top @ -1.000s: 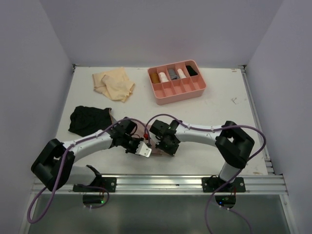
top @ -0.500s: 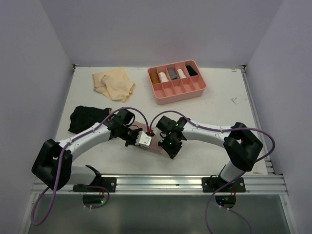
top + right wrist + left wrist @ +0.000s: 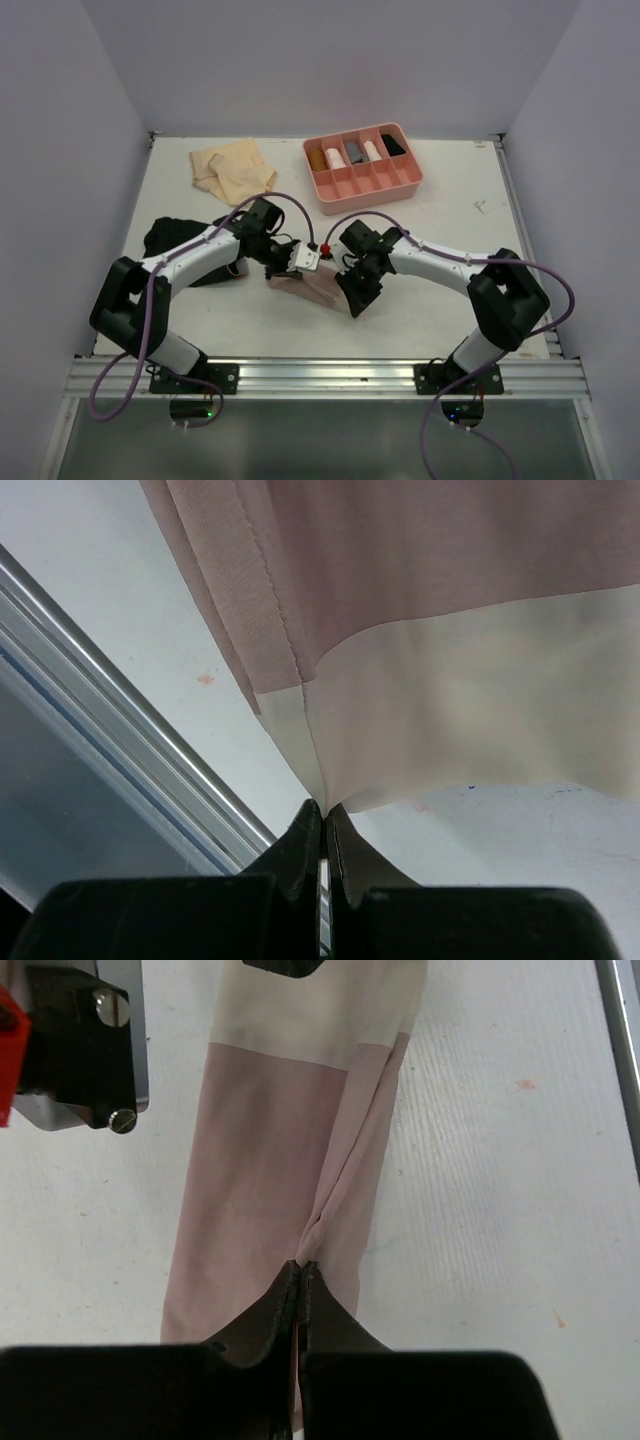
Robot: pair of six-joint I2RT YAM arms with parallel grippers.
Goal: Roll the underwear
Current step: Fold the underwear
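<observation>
The dusty pink underwear (image 3: 312, 286) with a cream band (image 3: 320, 1015) hangs stretched between my two grippers over the middle of the table. My left gripper (image 3: 302, 1268) is shut on a pinched fold of its pink cloth (image 3: 260, 1180). My right gripper (image 3: 325, 808) is shut on a corner of the cream band (image 3: 470, 710). In the top view the left gripper (image 3: 283, 272) and right gripper (image 3: 348, 288) sit close together, facing each other. The black underwear (image 3: 170, 240) lies crumpled at the left, partly under my left arm. The pale tan underwear (image 3: 236, 170) lies at the back left.
A pink divided tray (image 3: 385, 190) stands at the back, with several rolled items in its far compartments. The metal rail (image 3: 110, 720) of the table's near edge runs to the left of the cloth in the right wrist view. The right arm's wrist block (image 3: 85, 1050) is close to the cloth.
The left gripper has moved away from the near edge toward the table's middle, carrying the pink underwear. The left arm now reaches over the black underwear.
</observation>
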